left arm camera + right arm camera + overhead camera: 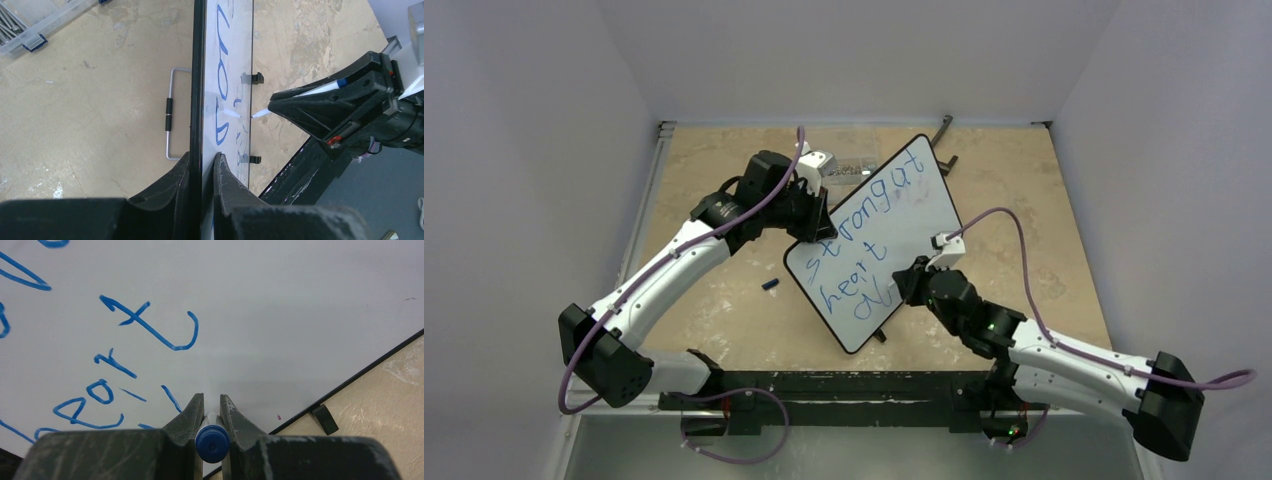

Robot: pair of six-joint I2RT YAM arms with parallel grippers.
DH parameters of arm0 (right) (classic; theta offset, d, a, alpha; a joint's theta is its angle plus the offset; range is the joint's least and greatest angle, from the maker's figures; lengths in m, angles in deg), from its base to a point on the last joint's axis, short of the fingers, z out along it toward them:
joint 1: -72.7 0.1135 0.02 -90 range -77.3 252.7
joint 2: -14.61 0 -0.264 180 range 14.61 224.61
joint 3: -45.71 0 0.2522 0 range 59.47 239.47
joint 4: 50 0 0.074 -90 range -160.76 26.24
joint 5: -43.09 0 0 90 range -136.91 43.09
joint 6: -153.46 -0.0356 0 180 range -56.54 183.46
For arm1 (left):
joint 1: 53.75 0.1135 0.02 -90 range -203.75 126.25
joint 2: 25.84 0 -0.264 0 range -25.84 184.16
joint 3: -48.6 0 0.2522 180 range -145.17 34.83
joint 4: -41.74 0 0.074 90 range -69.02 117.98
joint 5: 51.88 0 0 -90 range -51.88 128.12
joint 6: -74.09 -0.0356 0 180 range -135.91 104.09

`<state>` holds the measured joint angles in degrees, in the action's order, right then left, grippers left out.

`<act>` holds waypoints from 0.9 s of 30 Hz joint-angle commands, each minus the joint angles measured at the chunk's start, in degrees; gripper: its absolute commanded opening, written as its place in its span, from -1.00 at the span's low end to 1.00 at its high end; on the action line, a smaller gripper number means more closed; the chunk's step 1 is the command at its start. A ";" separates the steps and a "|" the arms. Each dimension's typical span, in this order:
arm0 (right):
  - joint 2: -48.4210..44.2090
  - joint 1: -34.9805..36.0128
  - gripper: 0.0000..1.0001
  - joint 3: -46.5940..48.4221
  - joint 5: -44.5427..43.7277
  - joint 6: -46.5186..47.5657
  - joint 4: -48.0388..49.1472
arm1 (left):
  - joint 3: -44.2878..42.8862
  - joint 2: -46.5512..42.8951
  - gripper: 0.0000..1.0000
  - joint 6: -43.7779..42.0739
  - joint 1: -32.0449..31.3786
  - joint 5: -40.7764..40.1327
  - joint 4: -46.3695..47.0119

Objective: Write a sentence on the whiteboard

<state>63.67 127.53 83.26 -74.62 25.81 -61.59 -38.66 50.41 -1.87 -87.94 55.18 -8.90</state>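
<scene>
Whiteboard on a diagonal at the centre of the overhead frame, over the tan desk, glossy face toward the camera, thin black frame all round. Sentence in blue marker across the face in three rows: upper row legible as "strong at", middle row as "heart", lower row an unfinished looping stroke toward the lower corner. Left tool on the upper-left long edge of the board, clamped on it; in the left wrist view, one finger on each side of the frame, board seen edge-on up the middle of the picture. Right tool at the lower right of the board, jaws together on a marker; blue butt end at bottom centre of the right wrist view, white tip close beside its own reflection near the lettering, contact with the face not resolvable. Two black clips on the long edge opposite the left tool. Wire stand behind the board, left of centre in the left wrist view. Small dark blue object on the desk left of the board, apart from it. Clear bin of metal parts just beside the upper-left edge, toward the top of the overhead frame.
</scene>
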 commanded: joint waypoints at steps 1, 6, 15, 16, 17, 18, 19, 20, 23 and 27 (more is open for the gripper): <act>-4.16 -0.16 -1.00 2.26 -1.95 -0.05 -0.43 | 1.07 1.17 -1.00 -7.89 0.68 -15.82 -7.20; -6.28 -0.16 -1.00 2.01 -1.99 0.15 -1.06 | 1.07 1.03 -1.00 -7.89 0.70 -15.73 -7.21; -3.93 -0.16 -1.00 1.25 -2.09 1.99 2.44 | 1.16 1.15 -1.00 -7.80 0.71 -15.64 -7.23; -3.75 -0.15 -1.00 1.26 -2.09 2.11 2.76 | 1.16 1.17 -1.00 -7.78 0.64 -15.59 -7.17; -3.65 -0.16 -1.00 1.26 -2.14 2.28 3.09 | 1.16 1.17 -1.00 -7.80 0.67 -15.64 -7.15; -3.54 -0.16 -1.00 1.26 -2.22 2.36 3.37 | 1.12 1.19 -1.00 -7.80 0.70 -15.60 -7.15; -3.38 -0.16 -1.00 1.26 -2.30 2.46 3.56 | 1.08 1.17 -1.00 -7.80 0.66 -15.57 -7.15; -3.28 -0.16 -1.00 1.30 -2.35 2.63 3.74 | 1.07 1.27 -1.00 -7.88 0.67 -15.57 -7.22; -2.75 -0.15 -1.00 1.41 -2.34 3.08 4.25 | 1.07 1.27 -1.00 -7.89 0.70 -15.57 -7.18; -2.10 -0.16 -1.00 1.42 -1.73 3.38 5.20 | 1.07 1.27 -1.00 -7.88 0.71 -15.57 -7.16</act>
<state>61.07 127.53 83.26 -74.90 27.91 -59.73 -38.66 50.41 -1.85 -87.94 55.18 -8.92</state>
